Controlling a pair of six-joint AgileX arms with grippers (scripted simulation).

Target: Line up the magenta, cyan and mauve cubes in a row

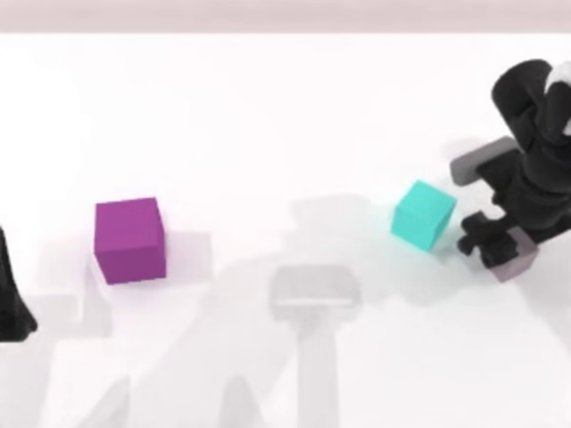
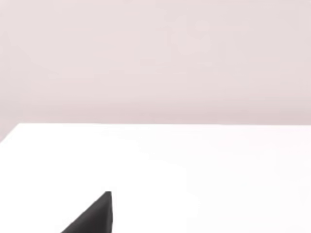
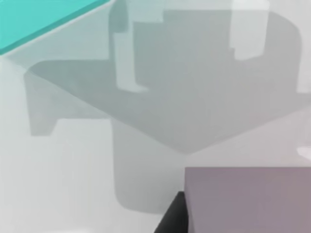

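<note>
The left tool (image 1: 12, 308) sits parked at the tabletop's (image 1: 268, 116) far left edge; I cannot tell whether it is released or clenched. Near it, to its right, stands the magenta cube (image 1: 131, 239), the largest, plain and matte, well apart from the others. Far to the right lies the cyan cube (image 1: 423, 214), mid-sized and bright turquoise, turned at an angle. Just beside it, the right tool (image 1: 496, 244) is low over the tabletop, clenched on the mauve cube (image 1: 516, 256), a small, dull greyish-purple block between its fingers.
</note>
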